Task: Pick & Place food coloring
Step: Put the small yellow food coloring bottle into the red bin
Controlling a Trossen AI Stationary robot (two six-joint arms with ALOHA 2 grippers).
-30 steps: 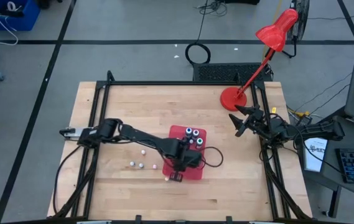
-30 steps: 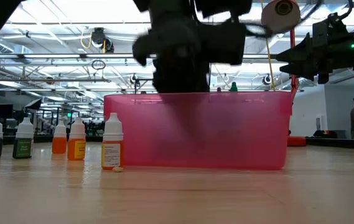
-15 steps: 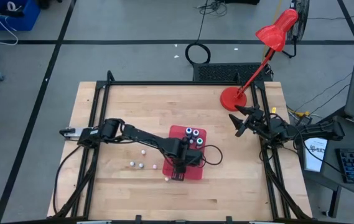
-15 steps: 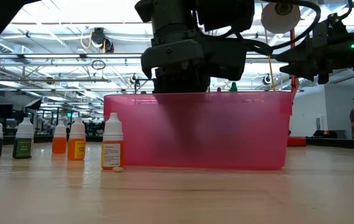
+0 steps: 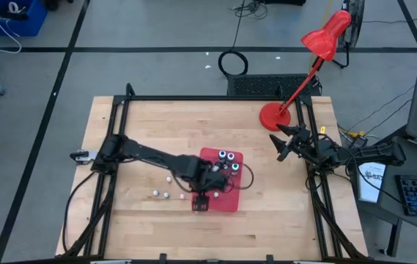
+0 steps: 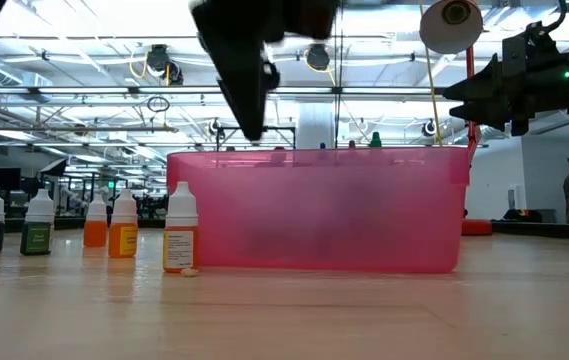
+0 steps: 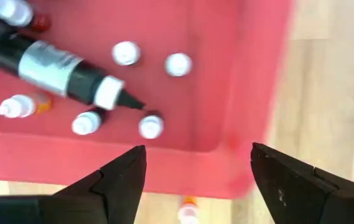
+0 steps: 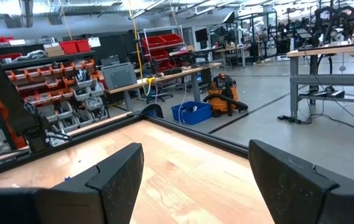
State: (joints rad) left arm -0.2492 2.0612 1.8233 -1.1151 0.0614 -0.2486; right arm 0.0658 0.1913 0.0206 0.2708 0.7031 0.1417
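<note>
**Left hand open above the red tray, bottles inside and beside it**

The left hand [image 7: 195, 174] hangs over the near part of the red tray [image 5: 230, 202], its two fingers [image 7: 117, 177] spread wide with nothing between them. In the left wrist view the food coloring bottles [image 7: 127, 54] stand in the tray with their pale caps up, and one dark bottle [image 7: 58, 68] with a grey label lies on its side among them, its tip close to a standing bottle. An orange bottle [image 7: 188, 211] shows just outside the tray wall.

More bottles [image 6: 181, 238] stand in a row on the surface to one side of the tray in the low view: orange, yellow, green and a dark one. A small whitish piece [image 6: 190, 270] lies at the foot of the nearest; what it is cannot be told from here. The tray wall hides the lower parts of whatever stands inside it.

The right hand [image 5: 278, 147] waits open near the red lamp [image 5: 275, 115], at the right edge of the surface [image 5: 164, 117], well apart from the tray.
</note>
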